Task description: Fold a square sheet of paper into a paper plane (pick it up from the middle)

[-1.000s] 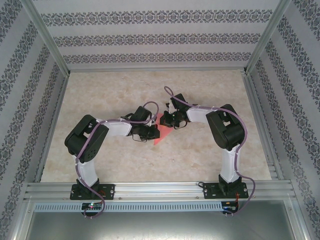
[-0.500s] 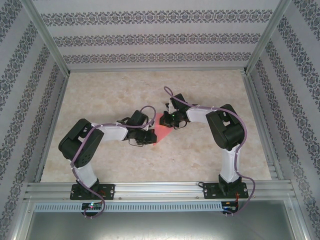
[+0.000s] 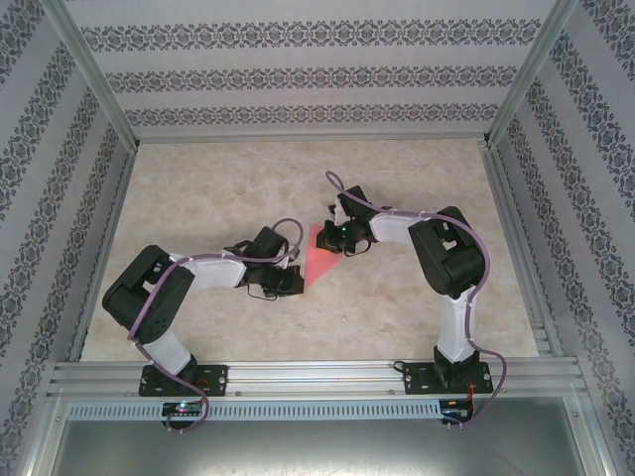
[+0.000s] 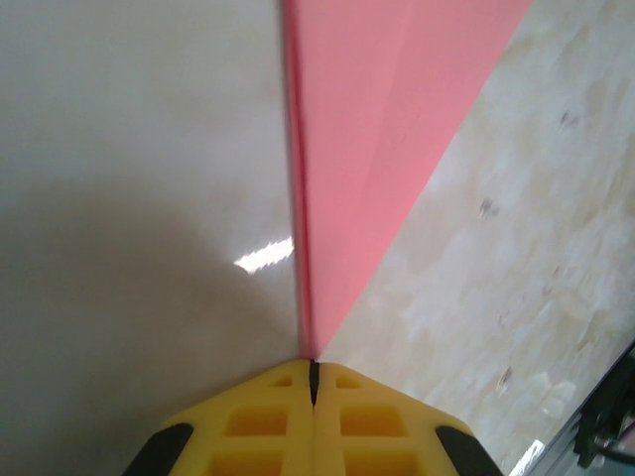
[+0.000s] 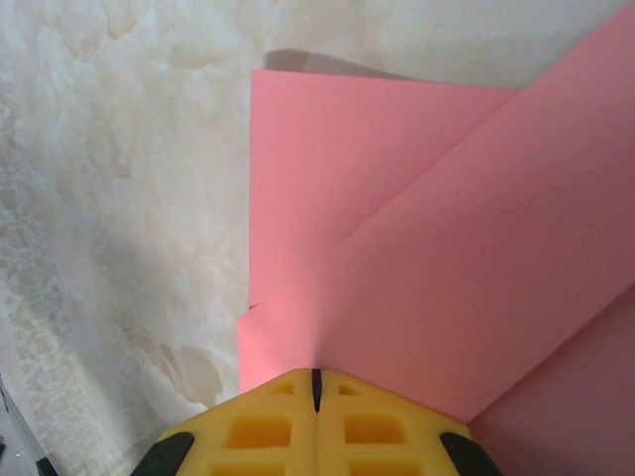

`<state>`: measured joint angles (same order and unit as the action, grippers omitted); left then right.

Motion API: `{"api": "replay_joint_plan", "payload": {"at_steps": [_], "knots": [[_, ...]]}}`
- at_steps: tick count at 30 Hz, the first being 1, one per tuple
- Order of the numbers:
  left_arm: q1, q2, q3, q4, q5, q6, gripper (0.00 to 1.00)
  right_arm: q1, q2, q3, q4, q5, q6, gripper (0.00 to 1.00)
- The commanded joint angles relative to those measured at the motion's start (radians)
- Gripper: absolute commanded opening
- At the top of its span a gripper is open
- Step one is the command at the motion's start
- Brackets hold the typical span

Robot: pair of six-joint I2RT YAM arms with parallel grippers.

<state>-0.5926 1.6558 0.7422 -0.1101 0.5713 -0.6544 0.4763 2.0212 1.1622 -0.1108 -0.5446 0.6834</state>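
Paper: The sheet of paper (image 3: pixel 319 258) is lying flat on the tabletop (image 3: pixel 387 307), between the two arms. It is already partly folded, so it is looking like a triangle with flaps on top.
Left end effector: The left end effector (image 4: pixel 314 382) is squeezing its yellow fingers tight together. The pointy tip of the paper is sitting right at the fingertips. I cannot tell if the tip is being pinched or only touched.
Right end effector: The right end effector (image 5: pixel 317 382) is clenching too. Its fingertips are resting on a folded flap near the paper's edge.
Why the right one is there: It is likely pinning the paper down so it is not sliding around.
Why the left one is there: It is probably working at the end of the long folded edge to make the crease sharp.
How far along: The paper is not looking like a plane yet, so more folds are waiting.
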Motion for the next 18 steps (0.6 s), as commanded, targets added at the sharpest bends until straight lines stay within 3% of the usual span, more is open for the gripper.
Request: {"api": "replay_joint_plan", "payload": {"at_steps": [1,9,18], "knots": [[-0.024,-0.056,-0.033,-0.159,-0.023,-0.005,0.00,0.013,0.096,-0.072,-0.093,0.169,0.046,0.00],[0.002,-0.196,-0.027,-0.017,-0.178,-0.110,0.00,0.078,0.056,-0.121,0.055,0.201,0.308,0.00],[0.039,-0.088,0.015,0.094,-0.226,-0.169,0.00,0.117,0.041,-0.119,0.153,0.191,0.406,0.00]]}}
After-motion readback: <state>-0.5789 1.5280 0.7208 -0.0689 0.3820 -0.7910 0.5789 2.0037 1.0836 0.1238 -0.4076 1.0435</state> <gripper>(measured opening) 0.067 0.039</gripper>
